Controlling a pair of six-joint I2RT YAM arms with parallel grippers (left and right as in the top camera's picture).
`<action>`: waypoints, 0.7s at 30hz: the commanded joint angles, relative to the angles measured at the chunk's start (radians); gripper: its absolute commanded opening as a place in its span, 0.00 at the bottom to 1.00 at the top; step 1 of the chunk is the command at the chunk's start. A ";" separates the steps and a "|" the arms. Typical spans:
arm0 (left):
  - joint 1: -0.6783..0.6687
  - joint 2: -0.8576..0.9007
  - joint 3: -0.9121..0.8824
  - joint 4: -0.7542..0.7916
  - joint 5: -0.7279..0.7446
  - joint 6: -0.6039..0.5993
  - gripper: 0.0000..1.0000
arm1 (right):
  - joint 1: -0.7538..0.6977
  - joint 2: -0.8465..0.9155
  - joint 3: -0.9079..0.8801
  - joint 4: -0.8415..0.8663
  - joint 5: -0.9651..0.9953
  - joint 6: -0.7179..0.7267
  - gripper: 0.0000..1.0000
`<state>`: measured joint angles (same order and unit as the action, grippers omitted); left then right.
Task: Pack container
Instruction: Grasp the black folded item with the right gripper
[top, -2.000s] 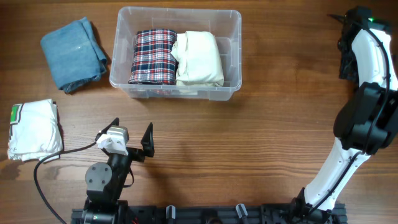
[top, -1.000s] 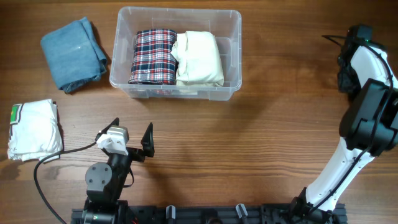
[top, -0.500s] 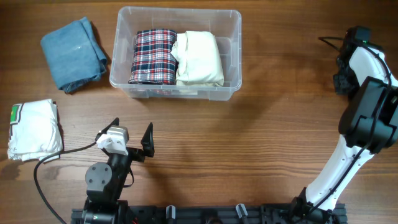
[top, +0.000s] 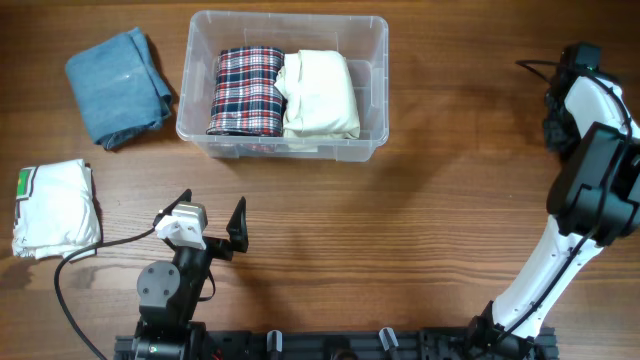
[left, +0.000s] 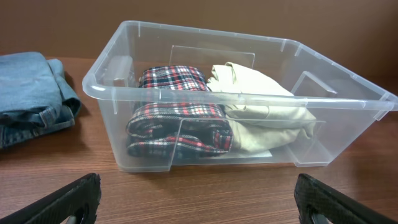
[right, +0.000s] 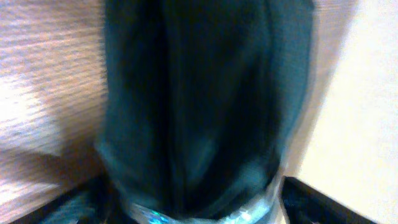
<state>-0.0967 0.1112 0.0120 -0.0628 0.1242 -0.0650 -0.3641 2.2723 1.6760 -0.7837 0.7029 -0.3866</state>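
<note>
The dark cloth (right: 193, 93) should be gripped deep by the right hand (right: 199, 208) (its closure cannot be told; left hand (left: 199, 202) spread wide) before carriage to the container (left: 242, 98).

I see a wood table (top: 420, 230) filling the whole overhead frame, brown, grain running left to right. Light is soft and even. Left wrist view: a darker brown band (left: 199, 12) across the top, wall or table I can't tell. Right wrist view, right edge: blurred cream surface (right: 367, 93).
</note>
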 joint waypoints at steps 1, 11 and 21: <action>-0.004 -0.003 -0.006 -0.002 -0.002 -0.002 1.00 | -0.011 0.063 -0.016 -0.006 -0.100 0.006 0.60; -0.004 -0.003 -0.006 -0.002 -0.002 -0.002 1.00 | -0.011 0.038 0.003 -0.035 0.000 0.185 0.36; -0.004 -0.003 -0.006 -0.002 -0.002 -0.002 1.00 | 0.063 -0.304 0.035 -0.037 -0.124 0.350 0.21</action>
<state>-0.0967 0.1112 0.0120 -0.0628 0.1238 -0.0650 -0.3584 2.1513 1.6798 -0.8322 0.6556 -0.1223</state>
